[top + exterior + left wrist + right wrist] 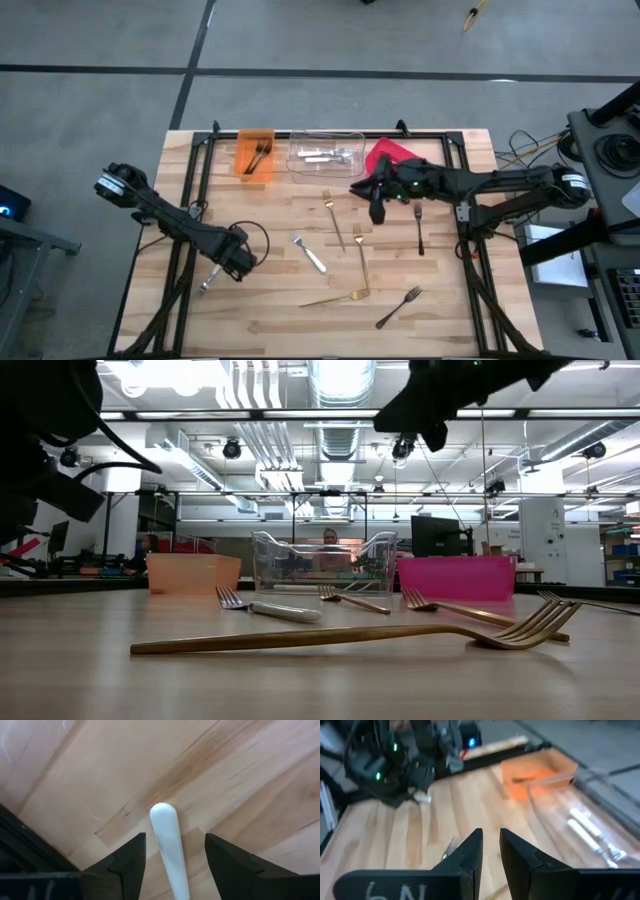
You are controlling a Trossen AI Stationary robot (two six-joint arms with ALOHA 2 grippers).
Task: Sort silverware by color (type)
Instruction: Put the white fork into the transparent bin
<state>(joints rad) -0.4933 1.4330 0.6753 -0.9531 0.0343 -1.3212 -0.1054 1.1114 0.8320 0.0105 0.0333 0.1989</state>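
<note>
My left gripper is low over the table's near-left part and open. In the left wrist view its fingers stand on either side of a white utensil handle that lies flat on the wood, with a gap on each side. That utensil pokes out toward the near-left edge. My right gripper hovers by the red bin, its fingers almost together on nothing. Gold forks, black forks and a silver piece lie loose.
Along the far edge stand an orange bin with dark forks, a clear bin with silver pieces, and the red bin. A black frame rims the table. In the low view a gold fork lies nearest the near edge.
</note>
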